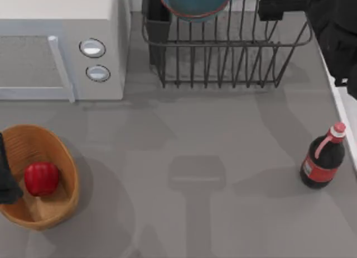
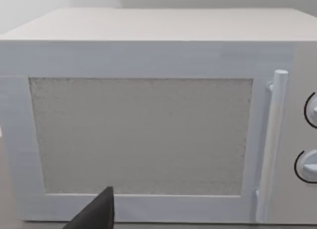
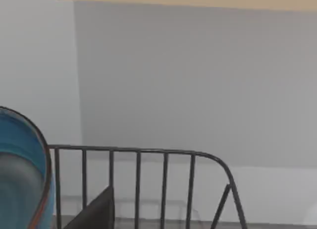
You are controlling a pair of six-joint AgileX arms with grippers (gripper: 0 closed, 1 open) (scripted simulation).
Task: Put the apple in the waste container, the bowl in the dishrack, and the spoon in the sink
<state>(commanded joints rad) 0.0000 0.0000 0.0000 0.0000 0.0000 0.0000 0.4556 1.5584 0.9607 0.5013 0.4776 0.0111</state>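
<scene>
We find the apple (image 1: 41, 178) lying inside the basket (image 1: 66, 161) at the table's left, resting on the basket floor. The bowl (image 1: 194, 2) stands in the dishrack (image 1: 228, 44) at the top of the table, its blue face and reddish rim rising above the bars; the right wrist view shows the same bowl (image 3: 20, 169) on edge just inside the rack's bars (image 3: 138, 154). On this evidence we judge two of the three placements done. We can identify neither the spoon nor the sink with any confidence, so that item remains open.

Our left gripper (image 1: 6, 177) sits at the table's left edge, touching or overlapping the basket's rim from above; its wrist camera faces the microwave (image 2: 148, 115), with one dark fingertip (image 2: 96, 214) at the lower edge. Our right gripper (image 1: 279, 4) hangs over the dishrack's right rear corner. We cannot tell how far either gripper's jaws stand apart, or whether either holds anything.

Risks noted:
- The left arm is close to the basket; a careless retreat could catch the rim and tip the apple out.
- The right arm is among the rack's upright bars and near the bowl; a sideways move could snag a bar or knock the bowl flat.
- The bottle (image 1: 322, 157) stands upright near the right edge, under a likely path of the right arm, and looks easy to topple.
</scene>
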